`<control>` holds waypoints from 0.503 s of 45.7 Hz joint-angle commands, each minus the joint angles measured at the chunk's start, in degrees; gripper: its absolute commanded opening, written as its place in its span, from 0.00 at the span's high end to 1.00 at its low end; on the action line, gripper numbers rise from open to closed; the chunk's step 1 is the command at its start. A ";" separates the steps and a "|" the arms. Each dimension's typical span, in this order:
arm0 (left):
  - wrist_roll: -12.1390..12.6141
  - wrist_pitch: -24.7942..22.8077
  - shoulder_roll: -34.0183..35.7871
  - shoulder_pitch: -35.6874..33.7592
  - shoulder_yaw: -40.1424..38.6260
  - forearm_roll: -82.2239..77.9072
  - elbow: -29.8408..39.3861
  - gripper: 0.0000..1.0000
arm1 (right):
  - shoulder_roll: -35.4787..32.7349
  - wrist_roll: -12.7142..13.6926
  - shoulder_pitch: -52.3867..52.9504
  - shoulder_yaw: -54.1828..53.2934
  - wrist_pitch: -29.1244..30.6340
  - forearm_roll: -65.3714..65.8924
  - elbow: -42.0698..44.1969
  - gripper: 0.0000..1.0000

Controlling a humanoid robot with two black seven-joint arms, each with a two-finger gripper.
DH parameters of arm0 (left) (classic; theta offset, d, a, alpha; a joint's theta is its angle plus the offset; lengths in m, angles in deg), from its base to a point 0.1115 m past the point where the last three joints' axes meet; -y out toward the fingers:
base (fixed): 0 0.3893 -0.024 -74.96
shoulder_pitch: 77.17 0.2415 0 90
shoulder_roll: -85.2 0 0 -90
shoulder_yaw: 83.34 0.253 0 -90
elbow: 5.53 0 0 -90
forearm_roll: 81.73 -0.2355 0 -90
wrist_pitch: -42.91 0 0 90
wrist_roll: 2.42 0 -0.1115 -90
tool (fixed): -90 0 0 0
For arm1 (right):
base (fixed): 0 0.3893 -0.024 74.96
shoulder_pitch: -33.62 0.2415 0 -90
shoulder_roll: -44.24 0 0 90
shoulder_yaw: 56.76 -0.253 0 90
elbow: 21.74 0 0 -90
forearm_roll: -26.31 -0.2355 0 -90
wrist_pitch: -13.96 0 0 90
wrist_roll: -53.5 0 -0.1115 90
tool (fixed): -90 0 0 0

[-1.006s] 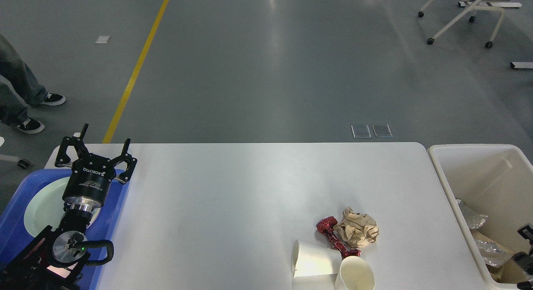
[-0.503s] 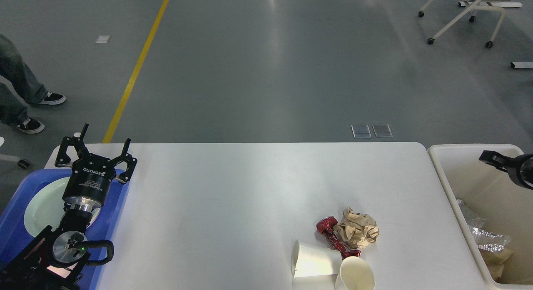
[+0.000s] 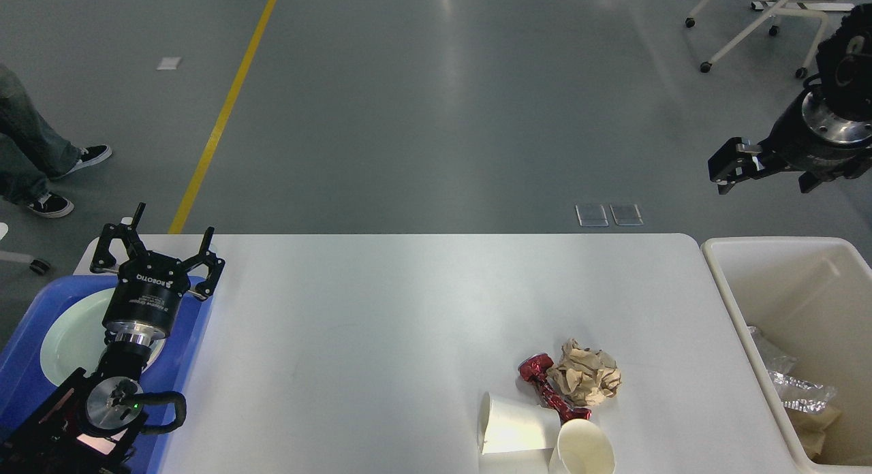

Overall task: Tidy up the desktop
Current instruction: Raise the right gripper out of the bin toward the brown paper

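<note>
The white desktop (image 3: pixel 381 310) fills the middle of the head view. Near its front right lie a crumpled brown paper ball (image 3: pixel 587 383), a crushed red wrapper (image 3: pixel 549 389) and two white paper cups, one on its side (image 3: pixel 511 426) and one with its mouth toward me (image 3: pixel 584 451). My left gripper (image 3: pixel 155 248) is open and empty, held above the far end of the blue tray (image 3: pixel 20 344) at the table's left. My right gripper (image 3: pixel 730 166) hangs high at the right, above and beyond the cream bin (image 3: pixel 722 276). It is dark and side-on, and its fingers cannot be told apart.
A pale green plate (image 3: pixel 68 338) lies in the blue tray. The cream bin holds foil and paper scraps (image 3: pixel 797 392). A person's legs (image 3: pixel 34 161) stand on the floor at far left. A wheeled chair base (image 3: pixel 756 31) stands at far right.
My right arm has risen out of the bin and now hangs high above it. My left arm has not moved. The person's feet have shifted a little.
</note>
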 commanded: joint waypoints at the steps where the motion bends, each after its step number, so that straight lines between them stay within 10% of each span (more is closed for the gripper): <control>1: -0.09 0.00 0.00 0.00 0.01 -0.01 0.01 0.04 | 2.32 0.09 10.21 0.39 6.13 -4.24 -6.74 0.00; 23: -0.01 0.00 0.00 0.00 -0.07 -0.01 -0.08 0.04 | 2.32 0.44 34.84 7.95 6.13 -14.61 -35.41 0.01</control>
